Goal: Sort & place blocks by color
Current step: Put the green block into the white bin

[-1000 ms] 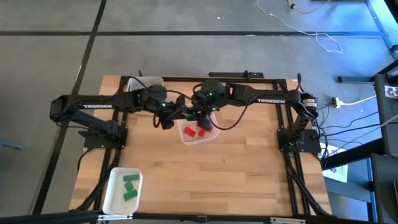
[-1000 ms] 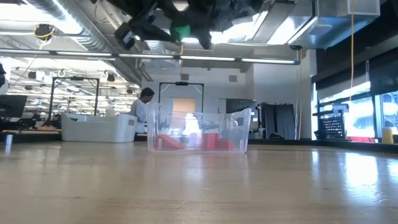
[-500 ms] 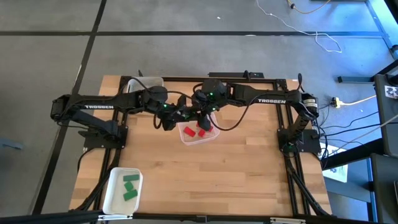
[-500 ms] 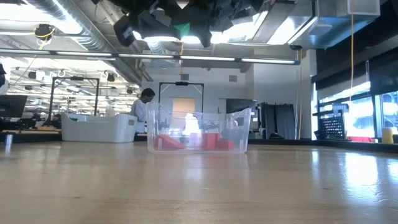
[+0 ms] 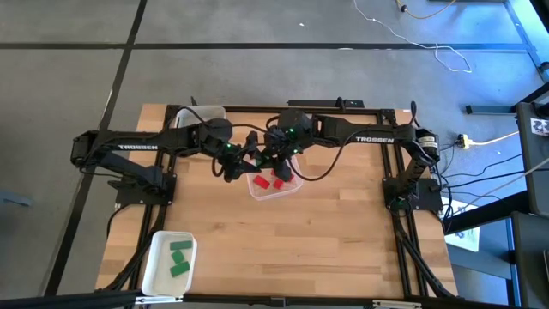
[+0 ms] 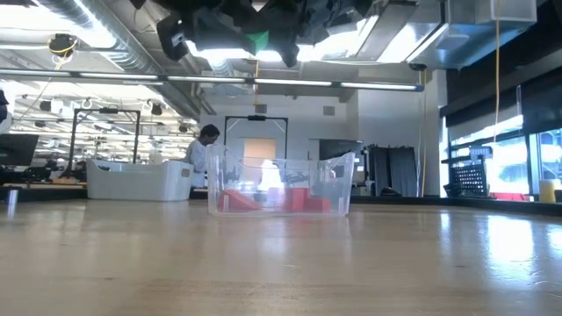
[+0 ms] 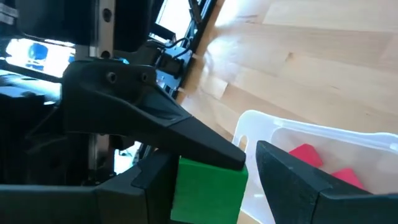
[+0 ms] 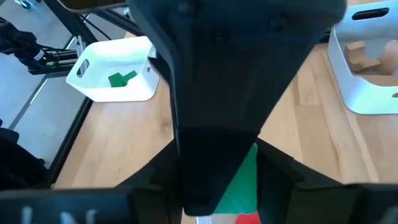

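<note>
Nearest you, at the table's front corner on the left arm's side, the white tray holds several green blocks. At mid-table the clear tray holds red blocks. Above it, held in the air, note the single green block. The right gripper has its fingers partly closed on it. The left gripper stands open around the block, with a gap on one side. Farthest from you, the second white tray holds tan blocks.
</note>
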Tool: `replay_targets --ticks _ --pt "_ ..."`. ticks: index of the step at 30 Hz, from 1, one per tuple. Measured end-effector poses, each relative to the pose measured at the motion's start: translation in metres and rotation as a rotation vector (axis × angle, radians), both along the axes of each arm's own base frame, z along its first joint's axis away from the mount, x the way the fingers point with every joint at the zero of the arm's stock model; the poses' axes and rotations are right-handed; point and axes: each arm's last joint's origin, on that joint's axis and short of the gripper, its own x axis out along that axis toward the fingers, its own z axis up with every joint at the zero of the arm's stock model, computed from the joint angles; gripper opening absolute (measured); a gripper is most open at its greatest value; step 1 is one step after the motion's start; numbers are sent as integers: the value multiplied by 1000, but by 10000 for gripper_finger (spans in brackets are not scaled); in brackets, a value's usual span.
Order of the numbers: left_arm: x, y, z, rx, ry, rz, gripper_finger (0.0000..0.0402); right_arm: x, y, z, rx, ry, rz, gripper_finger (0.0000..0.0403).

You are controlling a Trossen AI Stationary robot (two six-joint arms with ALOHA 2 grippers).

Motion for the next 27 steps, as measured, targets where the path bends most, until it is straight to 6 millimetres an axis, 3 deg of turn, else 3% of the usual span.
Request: replay_targets --ticks 7,11,20,27 --pt "3 1 -3 -56 21 47 202 0 0 -2 -1 6 -4 134" --pt "6 2 -7 85 32 85 198 0 -1 -2 -4 6 -8 134" --pt "8 -3 -7 211 33 107 124 0 -1 -2 -1 6 -4 134" --pt "8 -3 -8 215 38 121 124 0 -1 -2 0 5 -5 134"
